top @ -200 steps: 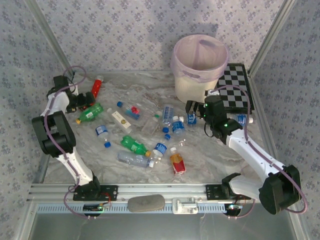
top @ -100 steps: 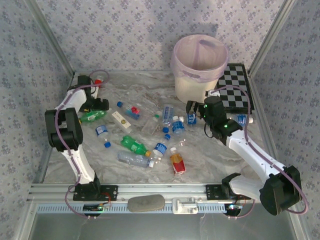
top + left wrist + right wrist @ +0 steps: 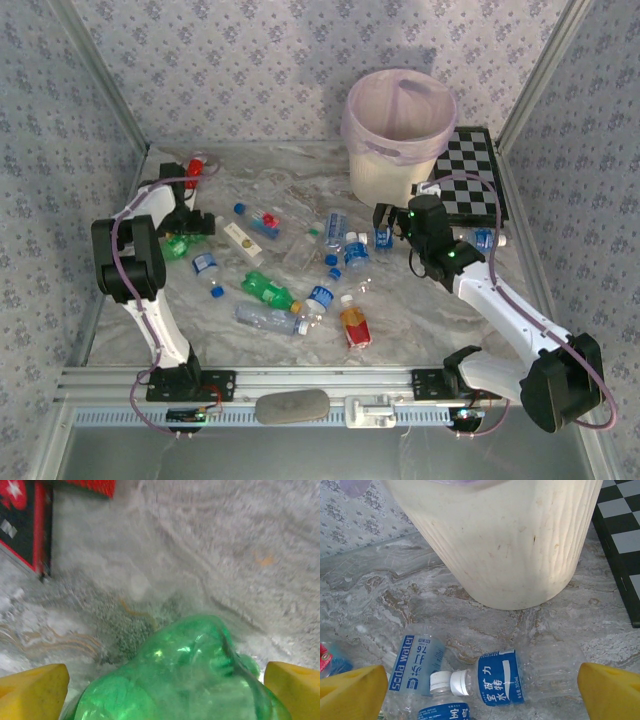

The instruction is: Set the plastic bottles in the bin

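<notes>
The bottles lie scattered flat across the marbled table (image 3: 420, 310), none upright, and the bin (image 3: 398, 170) stands at the far side, just left of the checkerboard (image 3: 470, 170).

The left gripper (image 3: 162, 690) hangs low over a green bottle (image 3: 190, 680) near the table's left edge, its yellow fingers (image 3: 30, 690) spread wide with the bottle between them. They are not clamped on it. From above, that bottle's long axis runs roughly left to right, but I cannot tell which end carries the cap. A red tube (image 3: 194, 168) lies beyond it.

The right gripper (image 3: 480, 690) is also wide apart, hovering over a clear bottle with a blue label (image 3: 502, 677) just in front of the bin's wall. In the wrist view that bottle lies crosswise between the fingertips, its white cap pointing left towards another blue-labelled one (image 3: 420, 662).

Nearer the arms, the orange-filled bottle (image 3: 355, 325) lies with its cap towards the far side, and a second green bottle (image 3: 265, 290) sits diagonally
</notes>
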